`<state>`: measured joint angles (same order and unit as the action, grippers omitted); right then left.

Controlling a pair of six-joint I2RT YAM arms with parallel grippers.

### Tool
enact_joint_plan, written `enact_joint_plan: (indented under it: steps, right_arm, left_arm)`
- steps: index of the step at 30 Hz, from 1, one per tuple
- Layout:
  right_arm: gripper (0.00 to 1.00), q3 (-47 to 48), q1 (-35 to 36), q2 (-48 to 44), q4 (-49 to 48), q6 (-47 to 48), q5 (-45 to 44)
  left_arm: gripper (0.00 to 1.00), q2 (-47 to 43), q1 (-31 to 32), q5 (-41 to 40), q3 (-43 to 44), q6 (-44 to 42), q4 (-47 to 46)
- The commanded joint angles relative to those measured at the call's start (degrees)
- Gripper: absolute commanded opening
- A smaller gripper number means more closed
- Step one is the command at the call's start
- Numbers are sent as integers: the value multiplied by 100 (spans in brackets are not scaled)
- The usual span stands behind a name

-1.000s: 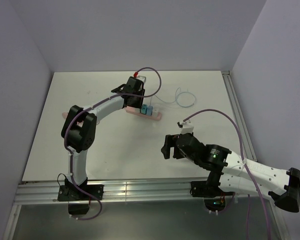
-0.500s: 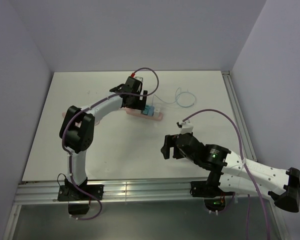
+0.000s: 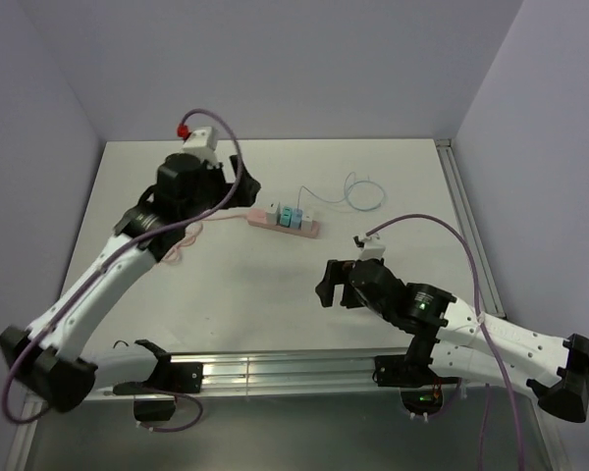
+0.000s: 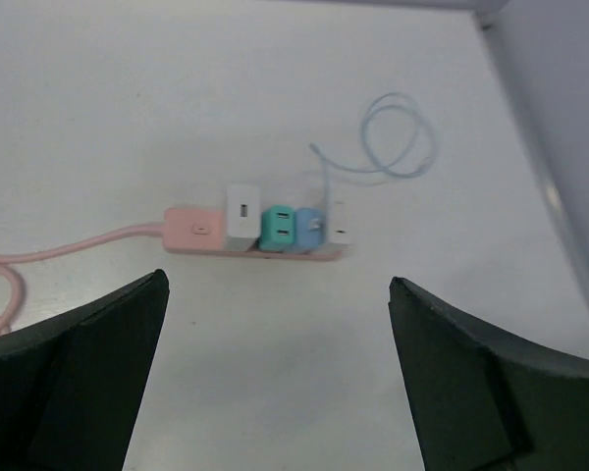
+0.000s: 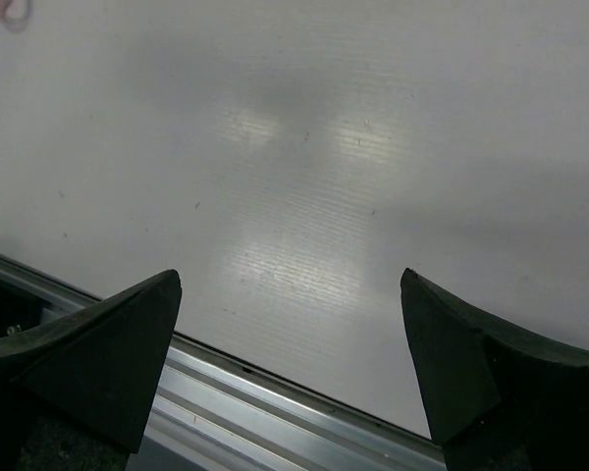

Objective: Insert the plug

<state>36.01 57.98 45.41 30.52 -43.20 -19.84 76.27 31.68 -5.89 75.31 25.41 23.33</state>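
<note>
1. The left gripper [image 4: 278, 289] hangs with its fingers spread wide and nothing between them.
2. The plug [image 4: 312, 228] is ahead of that gripper, slightly left of its midline and well apart from both fingers. It stands in the pink power strip [image 4: 196, 228] beside a teal plug [image 4: 277, 228].
3. The right gripper [image 5: 291, 285] is likewise spread and empty, over the surface [image 5: 304, 137].
4. Insertion looks done; at most, a check that the plug is fully seated seems left.

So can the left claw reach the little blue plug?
Probably yes: the left claw is open, with bare table between it and the plug, though a teal adapter crowds one side.
</note>
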Motion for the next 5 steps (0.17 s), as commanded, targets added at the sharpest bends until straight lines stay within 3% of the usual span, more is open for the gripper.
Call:
enact_joint_plan:
  steps: [1,5]
  right_arm:
    - [100,-190,-41,-286,-301,-162,-21]
    - [100,-585,-67,-619,-546,-93,15]
  left_arm:
    - [100,-1121,5,535,-718,526,-443]
    - [99,-2175,13,1466,-1507,842,-680]
